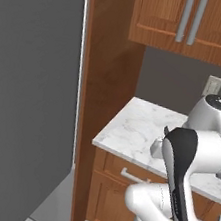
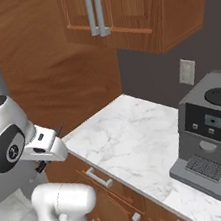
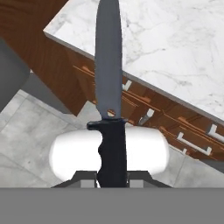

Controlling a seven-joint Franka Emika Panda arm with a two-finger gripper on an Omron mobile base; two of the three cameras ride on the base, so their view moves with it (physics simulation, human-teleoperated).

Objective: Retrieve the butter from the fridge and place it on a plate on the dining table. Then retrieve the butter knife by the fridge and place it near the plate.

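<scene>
A: Biggest thing first?
B: Tall grey fridge (image 1: 29,94), door side fills the left of the left base view, standing open as far as I can see. Brown wooden panel (image 1: 104,81) right beside it.

A: Next?
B: White marble counter (image 2: 131,134) on wooden drawers with silver handles, wooden wall cabinets (image 2: 131,8) above. Dark grey coffee machine (image 2: 210,134) stands on the counter at its right end, near a white wall outlet (image 2: 187,71).

A: Floor?
B: Grey tiles (image 3: 26,131) below the counter edge, seen in the hand view.

A: The hand?
B: The hand (image 3: 112,177) is clamped narrow on the black handle of the slim all-dark butter knife (image 3: 108,70). Blade points straight away from the hand, up the hand view, its tip over the corner of the marble counter.

A: Is the knife touching the counter?
B: Cannot tell from the hand view. In the right base view the hand (image 2: 40,166) hangs off the counter's front edge, by the drawers, with a bit of dark knife tip showing above it.

A: Tilt?
B: Knife in line with the fingers.
</scene>
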